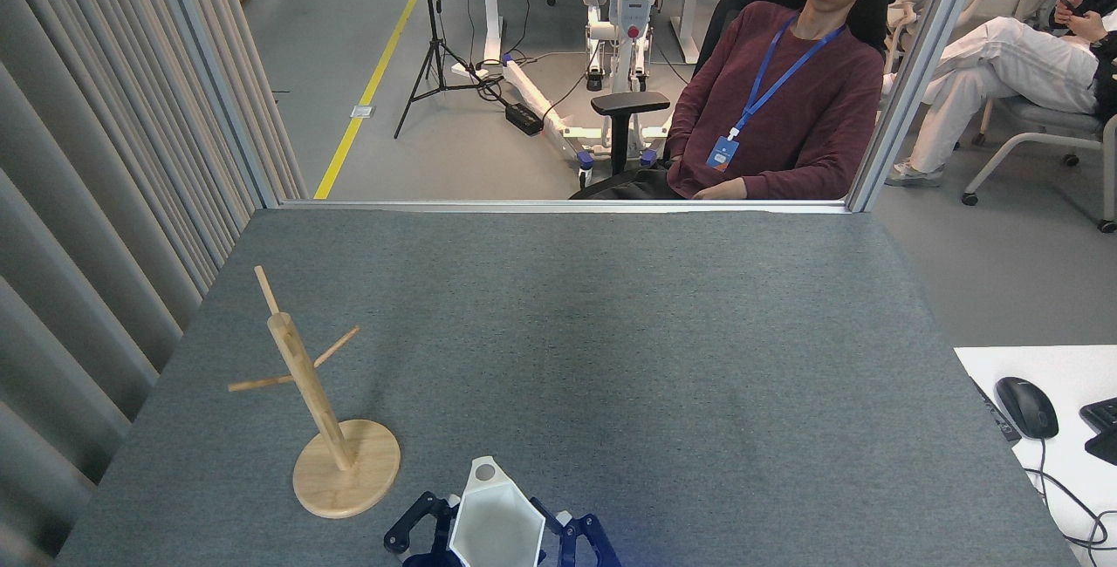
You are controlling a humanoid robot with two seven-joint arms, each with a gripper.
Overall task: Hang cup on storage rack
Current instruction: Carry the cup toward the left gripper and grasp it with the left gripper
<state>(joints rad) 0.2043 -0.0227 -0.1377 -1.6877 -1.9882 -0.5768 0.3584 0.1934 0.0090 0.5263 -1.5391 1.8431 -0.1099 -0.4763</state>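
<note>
The white faceted cup (495, 528) is at the bottom edge of the head view, its mouth facing me and its holed tab pointing up. My right gripper (524, 541) is shut on the cup, with one dark finger (583, 535) showing to the cup's right. Just left of the cup my left gripper (428, 519) has its fingers around it and is closing on it. The wooden storage rack (301, 375) stands upright on its round base (346, 480) to the cup's left, a short gap away. Its thin pegs are bare.
A grey pleated curtain (96, 227) runs along the table's left edge. Beyond the table's far edge (558, 208) a person sits in a chair (785, 105). A white side desk with a mouse (1027, 406) lies at the right.
</note>
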